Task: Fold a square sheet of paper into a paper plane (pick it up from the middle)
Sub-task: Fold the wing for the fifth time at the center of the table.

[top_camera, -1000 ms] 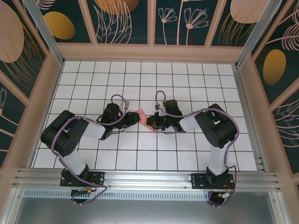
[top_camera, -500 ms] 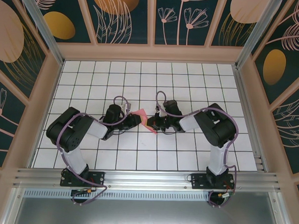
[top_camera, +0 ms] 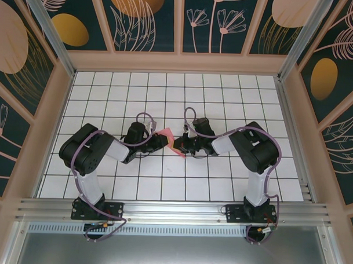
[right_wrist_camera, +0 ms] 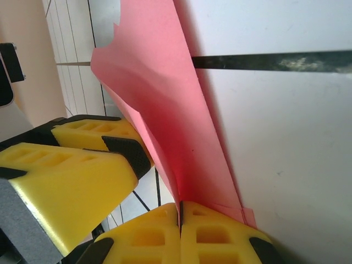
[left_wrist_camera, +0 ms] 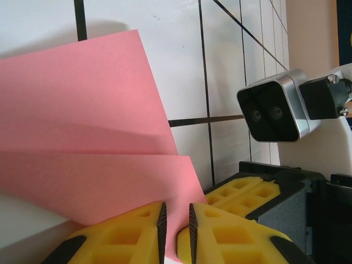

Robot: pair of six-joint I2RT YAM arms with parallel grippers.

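the pink-red paper is folded and is held over the white gridded worktop. i take the right end effector as the reference for all places. the paper sits directly at the tip of the right end effector, on the side that is turned to the other arm, and it stands at an angle to the worktop.

in the right wrist view the two yellow fingers of this end effector are pressed together with no gap. the lower edge of the paper is clamped between them. from there the sheet rises in two layers that meet at a crease, and its upper edge curls a little.

the left end effector faces the right end effector from the opposite side of the paper, very near to it. in the left wrist view its black pads stand a little apart, and a corner of the paper reaches into the narrow gap between them. i cannot tell if the pads touch the paper. just behind that corner there is a yellow finger of the right end effector, and the small camera on its wrist is close by.

the bases of both arms are at the near edge of the worktop, well apart from the right end effector.
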